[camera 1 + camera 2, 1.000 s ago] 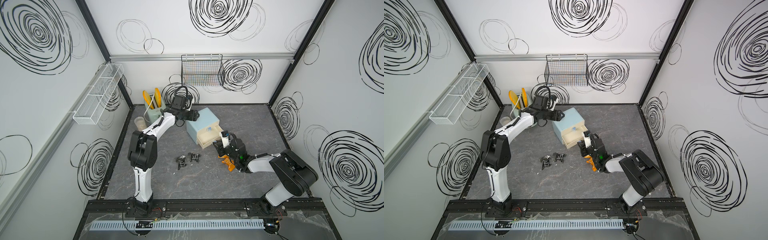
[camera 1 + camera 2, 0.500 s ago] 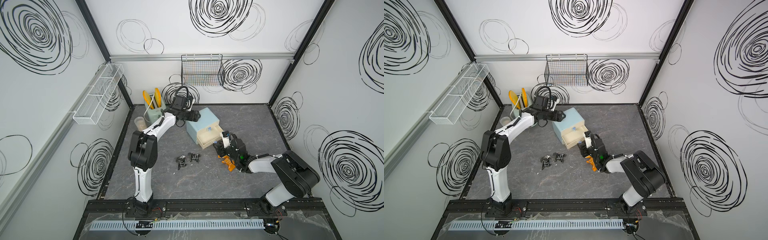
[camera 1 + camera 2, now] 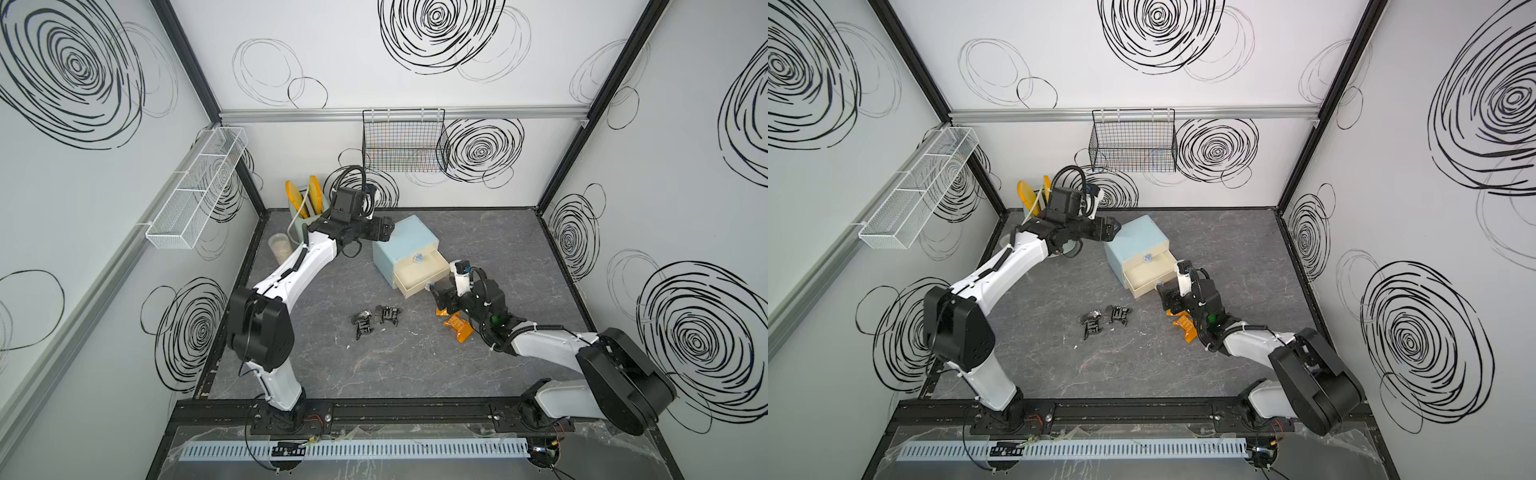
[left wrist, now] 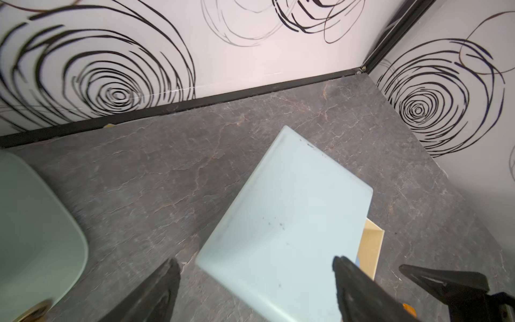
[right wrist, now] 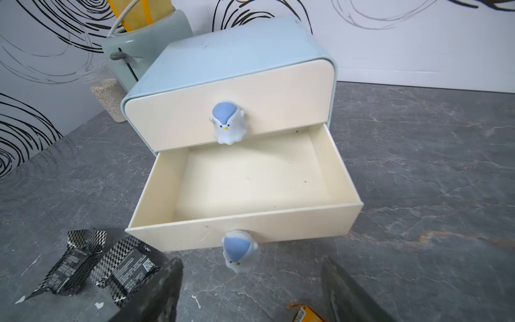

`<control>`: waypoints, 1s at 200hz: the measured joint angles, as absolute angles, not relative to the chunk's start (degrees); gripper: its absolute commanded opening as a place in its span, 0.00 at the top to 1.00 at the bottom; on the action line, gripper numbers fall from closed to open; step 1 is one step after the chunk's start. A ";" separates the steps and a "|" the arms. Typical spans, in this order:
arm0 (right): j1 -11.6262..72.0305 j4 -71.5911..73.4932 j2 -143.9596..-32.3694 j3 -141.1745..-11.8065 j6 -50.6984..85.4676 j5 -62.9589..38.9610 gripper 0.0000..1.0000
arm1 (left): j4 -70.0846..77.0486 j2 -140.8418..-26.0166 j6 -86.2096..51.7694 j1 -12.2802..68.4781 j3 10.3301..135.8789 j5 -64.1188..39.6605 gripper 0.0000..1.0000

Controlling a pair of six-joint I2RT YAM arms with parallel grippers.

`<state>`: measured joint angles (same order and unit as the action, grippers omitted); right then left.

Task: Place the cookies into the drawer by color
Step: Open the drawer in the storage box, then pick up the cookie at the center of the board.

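The pale blue drawer (image 3: 405, 243) (image 3: 1136, 239) stands mid-table, its lower tray (image 5: 250, 181) pulled out and empty. My right gripper (image 3: 437, 296) (image 3: 1163, 291) (image 5: 250, 262) is open just in front of that tray's blue-and-white knob (image 5: 239, 249) and does not touch it. Black cookies (image 3: 376, 320) (image 3: 1104, 318) (image 5: 97, 259) lie on the table left of it. Orange cookies (image 3: 457, 328) (image 3: 1185, 328) (image 5: 302, 315) lie under its wrist. My left gripper (image 3: 384, 230) (image 3: 1111, 228) (image 4: 255, 262) is open, with its fingers wide on either side of the chest's back left corner.
A mint-green toaster (image 3: 307, 208) with two yellow slices stands in the back left corner, with a clear cup of grains (image 3: 279, 247) beside it. A black wire basket (image 3: 405, 141) hangs on the back wall, and a white mesh shelf (image 3: 195, 195) on the left wall.
My right gripper has opened and let go of the lower knob, drawing back a little. The left gripper's jaws have spread wider. The lower tray stays pulled out.
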<state>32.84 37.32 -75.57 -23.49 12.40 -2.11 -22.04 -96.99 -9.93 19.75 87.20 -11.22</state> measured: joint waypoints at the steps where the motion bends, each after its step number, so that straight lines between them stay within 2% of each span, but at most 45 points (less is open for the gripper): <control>1: 32.82 37.23 -75.42 -23.46 12.40 -2.09 0.20 | -22.04 -96.44 -10.15 19.77 86.76 -10.98 0.10; 37: 31.05 32.97 -69.38 -21.89 12.67 -1.69 0.19 | -21.04 -84.99 -13.76 20.75 73.87 -4.14 0.12; 89: 26.74 26.44 -62.30 -20.75 13.80 -2.96 0.19 | -21.12 -74.28 -22.33 25.10 57.67 7.20 0.13; 139: 23.18 23.22 -57.32 -19.14 14.74 -5.19 0.19 | -22.20 -72.51 -29.80 27.33 49.63 13.32 0.13; 200: 20.84 21.80 -54.72 -17.61 14.79 -6.79 0.18 | -22.37 -69.41 -35.88 31.97 39.62 12.97 0.13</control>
<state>20.84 21.80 -54.72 -17.61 14.79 -6.79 -22.37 -69.41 -35.88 31.97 39.62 12.97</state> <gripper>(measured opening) 0.816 0.871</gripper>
